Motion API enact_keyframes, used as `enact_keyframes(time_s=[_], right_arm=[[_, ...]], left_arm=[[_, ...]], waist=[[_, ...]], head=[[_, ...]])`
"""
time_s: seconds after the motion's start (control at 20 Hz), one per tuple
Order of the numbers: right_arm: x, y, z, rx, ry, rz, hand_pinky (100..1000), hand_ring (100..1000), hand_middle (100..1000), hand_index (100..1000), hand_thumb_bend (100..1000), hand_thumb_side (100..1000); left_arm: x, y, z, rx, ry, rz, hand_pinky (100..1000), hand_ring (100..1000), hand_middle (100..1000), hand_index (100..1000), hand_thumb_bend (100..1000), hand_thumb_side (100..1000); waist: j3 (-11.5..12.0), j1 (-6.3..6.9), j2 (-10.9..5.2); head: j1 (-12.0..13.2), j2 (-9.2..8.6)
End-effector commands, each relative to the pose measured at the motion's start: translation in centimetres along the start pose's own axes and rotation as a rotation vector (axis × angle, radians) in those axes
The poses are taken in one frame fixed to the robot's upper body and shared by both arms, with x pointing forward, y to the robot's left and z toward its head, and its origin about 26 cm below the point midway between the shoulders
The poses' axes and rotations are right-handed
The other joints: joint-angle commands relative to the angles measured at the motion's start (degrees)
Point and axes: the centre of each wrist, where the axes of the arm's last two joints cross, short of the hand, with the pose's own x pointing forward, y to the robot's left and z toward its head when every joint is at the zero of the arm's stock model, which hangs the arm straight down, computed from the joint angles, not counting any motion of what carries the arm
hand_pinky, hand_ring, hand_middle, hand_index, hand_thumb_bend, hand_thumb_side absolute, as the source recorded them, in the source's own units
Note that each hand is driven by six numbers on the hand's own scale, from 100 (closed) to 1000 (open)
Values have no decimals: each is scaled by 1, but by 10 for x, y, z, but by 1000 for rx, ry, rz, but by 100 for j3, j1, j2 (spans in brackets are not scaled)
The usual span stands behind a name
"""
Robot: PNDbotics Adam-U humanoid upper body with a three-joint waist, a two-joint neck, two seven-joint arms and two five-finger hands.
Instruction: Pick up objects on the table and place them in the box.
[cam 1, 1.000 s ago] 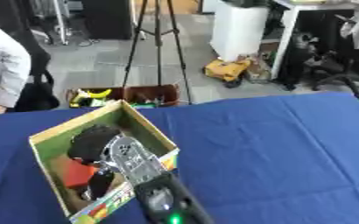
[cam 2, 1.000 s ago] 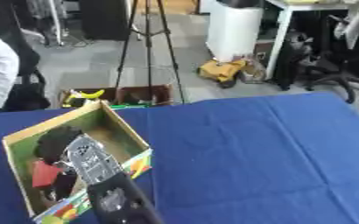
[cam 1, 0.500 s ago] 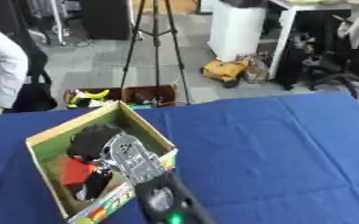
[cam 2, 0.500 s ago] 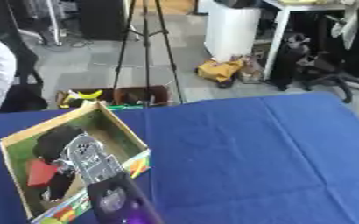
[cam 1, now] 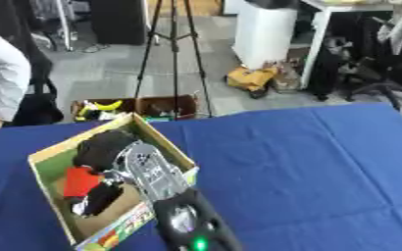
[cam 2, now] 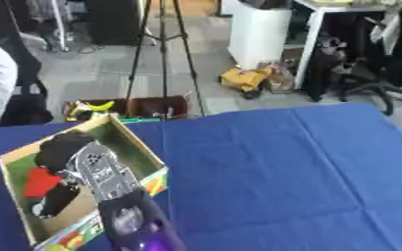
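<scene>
An open cardboard box (cam 1: 123, 229) with a green lining stands on the left part of the blue table (cam 1: 307, 166). My right arm rises from the bottom edge, and its black right hand (cam 1: 101, 146) is inside the box near the far corner. I cannot make out how its fingers stand. Beside the hand, in the box, lies a red thing (cam 1: 80, 179). The silver wrist covers part of the box's inside. No loose objects show on the cloth. My left hand is out of sight.
Blue cloth spreads to the right of the box. Past the far table edge, low crates with yellow items (cam 1: 136, 107) sit on the floor by a tripod (cam 1: 174, 54). A person in a white sleeve (cam 1: 3, 81) stands at far left. Office chairs (cam 1: 367, 73) are at back right.
The whole picture has shifted a little, so the camera moved. My right hand stays inside the box at about the same spot.
</scene>
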Motion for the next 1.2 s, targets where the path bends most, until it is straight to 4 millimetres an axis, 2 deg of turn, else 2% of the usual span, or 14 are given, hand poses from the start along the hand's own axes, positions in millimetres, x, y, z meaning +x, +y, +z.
enact_keyframes(time_s=[0.05,0.15,0.4,0.65,1.05,1.2], right_arm=[[-1,-16,5,-37,13,8,854,905,785,833,409,880],[-2,-17,6,-36,20,8,857,909,784,836,437,881],[-3,-20,9,-55,27,3,858,909,777,836,442,888],[-12,-26,17,-118,36,-20,855,901,768,836,443,914],[-35,-46,47,-300,62,-63,840,884,755,836,433,950],[-45,-54,62,-378,69,-86,804,858,753,837,397,945]], left_arm=[[7,2,-5,-6,-34,-2,381,612,645,907,424,817],[7,2,-5,-5,-35,-3,381,612,645,906,423,818],[8,2,-6,-4,-36,-4,381,612,645,906,423,818],[8,3,-6,-2,-36,-6,381,612,645,906,423,820],[7,4,-5,4,-36,-11,382,612,645,906,424,822],[7,5,-5,6,-35,-14,381,612,644,906,426,823]], waist=[[6,30,-111],[4,30,-112],[-4,34,-118],[-11,41,-135],[-29,44,-166],[-46,46,-179]], head=[[-34,-50],[-44,-42],[-40,-26],[6,84],[58,122],[67,131]])
